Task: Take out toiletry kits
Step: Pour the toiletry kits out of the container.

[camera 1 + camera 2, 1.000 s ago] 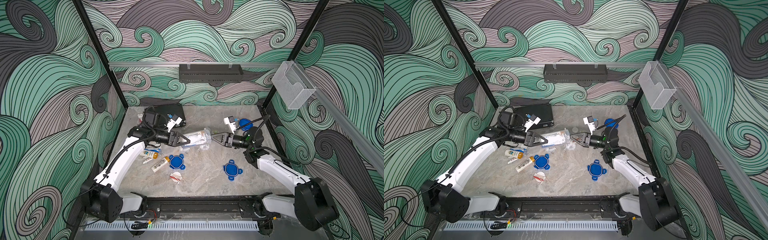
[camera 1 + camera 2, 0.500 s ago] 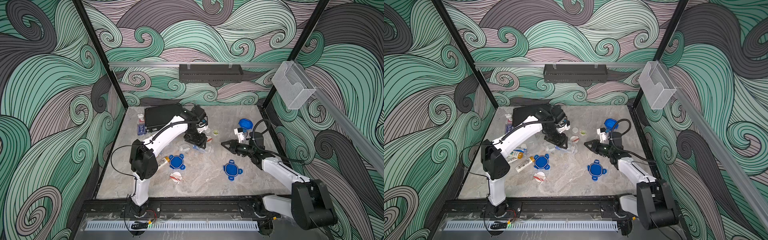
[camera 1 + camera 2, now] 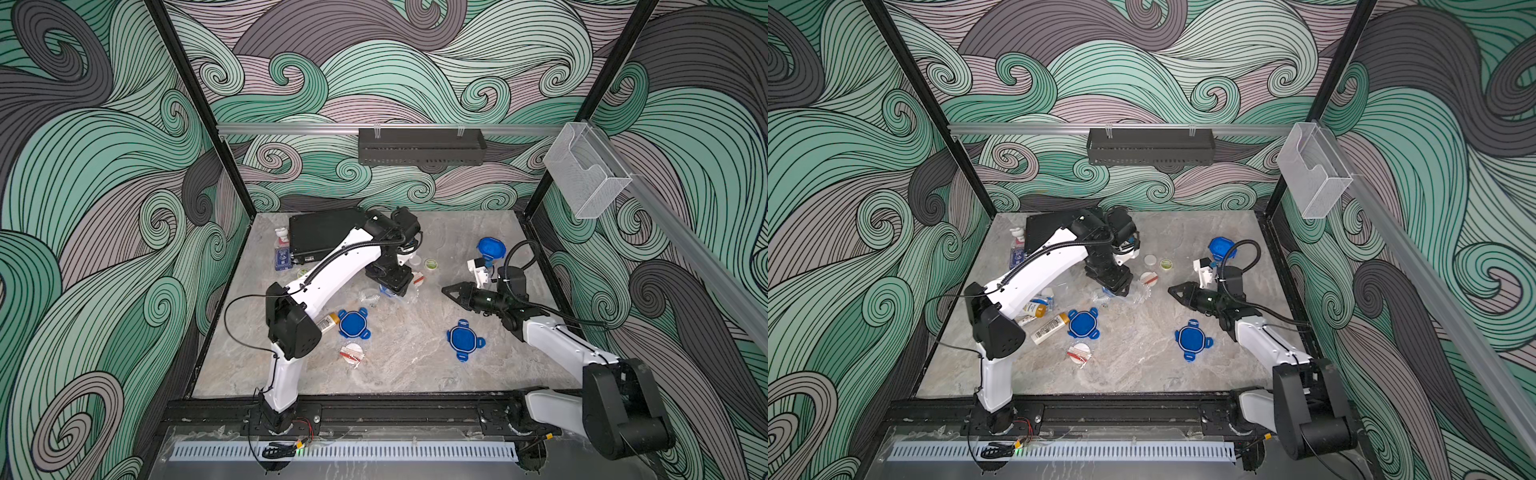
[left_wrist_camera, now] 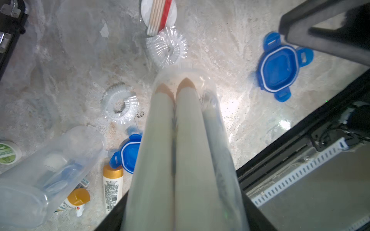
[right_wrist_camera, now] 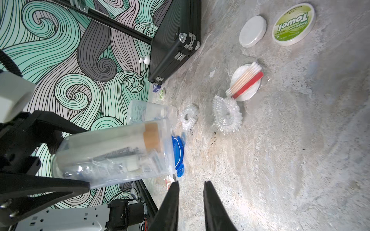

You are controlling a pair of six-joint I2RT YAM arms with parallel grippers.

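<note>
My left gripper (image 3: 392,286) is shut on a clear container (image 5: 112,154) that holds two white bottles with orange-gold caps (image 4: 186,84) and some wrapped items. The container tilts with its far end down, just above the table. My right gripper (image 5: 191,184) is slightly open with nothing in it, a short way right of the container (image 3: 446,289). Loose kit items lie on the table: two white bottles with gold caps (image 4: 112,186) (image 4: 77,198), a round packet of cotton swabs (image 5: 246,84), and a green towel disc (image 5: 293,22).
A second clear container (image 4: 44,166) lies at the left. Blue lids (image 3: 353,323) (image 3: 463,338) lie on the table and a blue tub (image 3: 490,248) stands at the back right. A black case (image 3: 324,232) and pump bottle (image 3: 282,249) sit at the back left. Crinkled clear plastic pieces (image 4: 167,49) lie nearby.
A second ago both grippers held the container level between them. My right gripper has let go and drawn back right. My left arm has swung the container over and tipped it down.
</note>
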